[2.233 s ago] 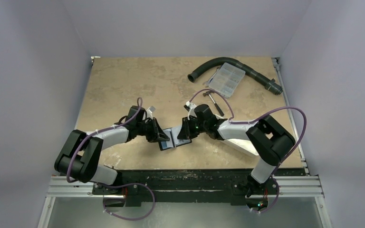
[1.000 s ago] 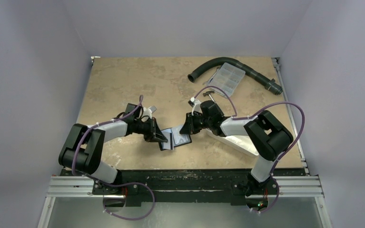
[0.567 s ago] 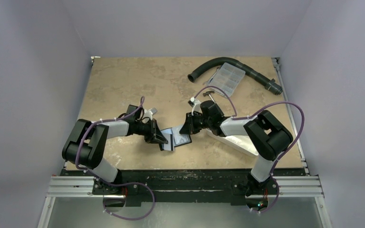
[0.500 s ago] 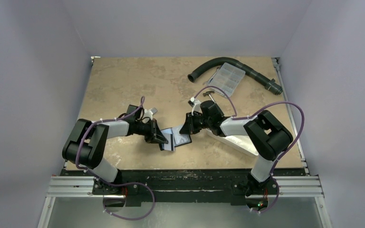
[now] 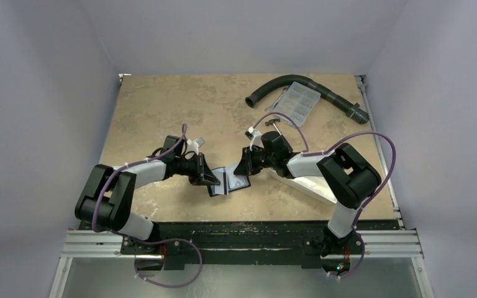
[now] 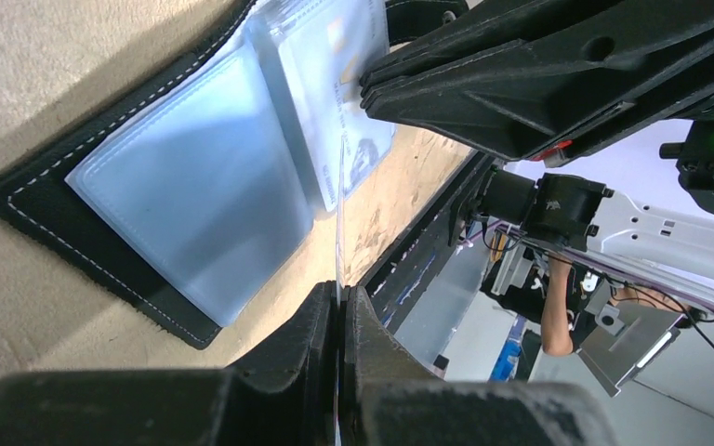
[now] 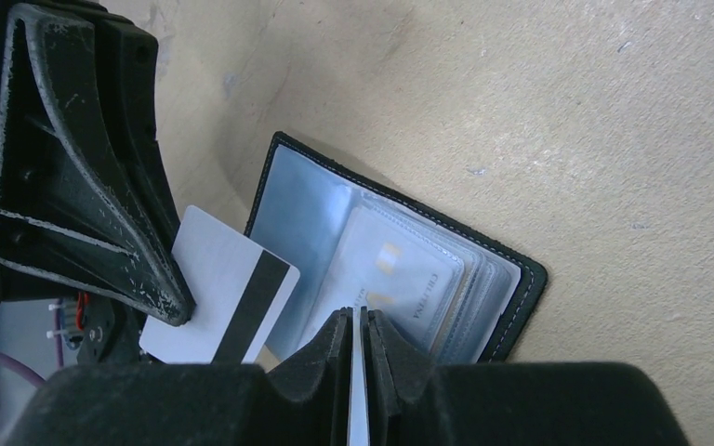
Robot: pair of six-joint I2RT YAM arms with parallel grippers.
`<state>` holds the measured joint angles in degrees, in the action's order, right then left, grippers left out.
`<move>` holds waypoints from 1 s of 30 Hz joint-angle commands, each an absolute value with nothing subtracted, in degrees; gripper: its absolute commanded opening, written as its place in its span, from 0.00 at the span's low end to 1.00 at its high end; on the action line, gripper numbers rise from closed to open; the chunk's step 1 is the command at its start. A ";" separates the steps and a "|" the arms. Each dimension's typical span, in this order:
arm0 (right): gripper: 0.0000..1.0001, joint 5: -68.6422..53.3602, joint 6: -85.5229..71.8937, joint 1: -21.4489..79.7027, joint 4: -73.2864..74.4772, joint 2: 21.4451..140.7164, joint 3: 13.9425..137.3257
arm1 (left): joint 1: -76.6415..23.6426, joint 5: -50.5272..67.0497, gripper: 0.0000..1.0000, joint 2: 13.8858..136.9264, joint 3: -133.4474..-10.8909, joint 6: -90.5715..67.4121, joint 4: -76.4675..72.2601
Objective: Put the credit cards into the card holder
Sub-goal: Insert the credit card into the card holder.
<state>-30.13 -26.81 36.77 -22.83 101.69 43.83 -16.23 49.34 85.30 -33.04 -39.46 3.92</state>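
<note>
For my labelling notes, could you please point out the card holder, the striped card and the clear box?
Card holder (image 7: 307, 218): right wrist view, pale inner page.
Striped card (image 7: 214, 269): right wrist view, white face.
Clear box (image 5: 296, 102): top view, lid centre.

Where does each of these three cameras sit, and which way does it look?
Top external: fixed above and behind the arms, looking down at the table; both arms show, left gripper and right gripper meeting at the card holder.
Left wrist: on the left arm, looking along its fingers, shut on a white card.
Right wrist: on the right arm, looking along its fingers, shut on a clear sleeve.
Shared: both wrist views show the card holder and the other gripper.
</note>
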 commanded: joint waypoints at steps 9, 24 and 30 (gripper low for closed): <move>0.17 -28.10 -24.78 36.90 -18.28 103.97 43.24 | -17.27 52.12 0.00 89.30 -33.04 -40.04 0.88; 0.17 -28.09 -24.37 36.91 -17.52 103.99 43.51 | -17.41 49.97 0.00 91.22 -31.64 -40.75 -0.13; 0.17 -28.12 -23.99 36.91 -17.35 104.43 43.68 | -17.40 49.82 0.00 89.80 -31.16 -41.01 -0.11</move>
